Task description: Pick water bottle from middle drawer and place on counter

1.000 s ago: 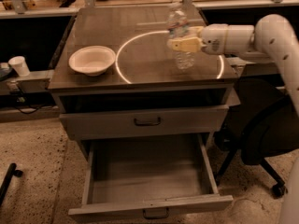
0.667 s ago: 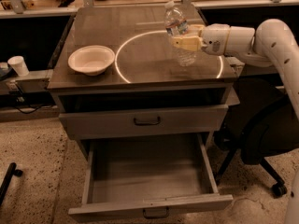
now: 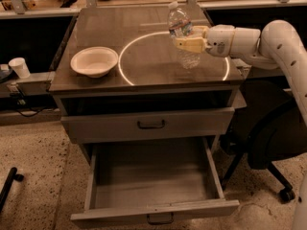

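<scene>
Claw [image 3: 182, 43]: partly open around the water bottle [image 3: 179, 26], pale fingers [image 3: 192, 44] at its middle from the right side. My white arm [image 3: 283, 40] reaches in from the right edge of the view, above the cabinet's right corner.

Water bottle: upright with a slight lean, its white cap [image 3: 173, 5] tipped toward the back-left. Clear ribbed body with a pale label band just above my fingers. Its base sits low over the counter [image 3: 96, 28], inside the right half of the white ring [image 3: 120, 61]. Cannot tell whether the base touches the surface or hangs just off it.

Containers:
- White bowl [image 3: 94, 61]: on the counter, left of the ring and just outside it, well apart from the bottle. Only its pale inside shows.
- Middle drawer [image 3: 153, 209]: pulled far out at the bottom of the cabinet. Its grey floor and low side walls are in plain view, and the small dark handle sits on the narrow front lip.
- Drawer above it [image 3: 148, 128]: shut, with a flat grey front and a dark handle. There is a dark slot between it and the counter.

Around: a white cup [image 3: 19, 67] on a ledge to the left, off the cabinet. A dark office chair [image 3: 273, 143] stands right of the cabinet. The floor is speckled.
</scene>
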{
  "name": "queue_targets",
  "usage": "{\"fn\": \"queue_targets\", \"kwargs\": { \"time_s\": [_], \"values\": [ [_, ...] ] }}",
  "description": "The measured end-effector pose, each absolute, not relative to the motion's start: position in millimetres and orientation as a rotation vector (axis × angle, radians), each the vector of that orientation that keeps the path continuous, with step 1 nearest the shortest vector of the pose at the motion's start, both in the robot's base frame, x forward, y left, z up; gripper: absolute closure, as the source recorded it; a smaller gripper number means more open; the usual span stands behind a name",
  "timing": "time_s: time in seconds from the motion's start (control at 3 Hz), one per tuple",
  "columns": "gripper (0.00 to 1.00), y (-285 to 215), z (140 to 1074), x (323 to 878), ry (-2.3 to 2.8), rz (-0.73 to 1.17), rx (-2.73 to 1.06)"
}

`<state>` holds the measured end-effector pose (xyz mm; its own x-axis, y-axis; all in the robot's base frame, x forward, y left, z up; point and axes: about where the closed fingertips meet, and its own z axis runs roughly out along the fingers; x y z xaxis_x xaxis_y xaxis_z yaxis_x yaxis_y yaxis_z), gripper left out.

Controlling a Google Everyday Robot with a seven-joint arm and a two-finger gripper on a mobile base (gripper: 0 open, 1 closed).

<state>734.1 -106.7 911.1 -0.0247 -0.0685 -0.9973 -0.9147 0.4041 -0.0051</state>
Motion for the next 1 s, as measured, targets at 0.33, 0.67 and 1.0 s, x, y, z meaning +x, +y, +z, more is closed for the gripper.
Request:
{"fn": "queue_targets", "kwargs": {
  "time_s": [0.33, 0.67, 1.0],
  "values": [
    [0.23, -106.6, 911.1, 734.1, 1.437, 0.868, -0.941],
    [0.00, -106.5, 911.1, 734.1, 1.437, 0.868, -0.941],
    [0.00, -106.5, 911.1, 734.1, 1.437, 0.868, -0.941]
  ]
}}
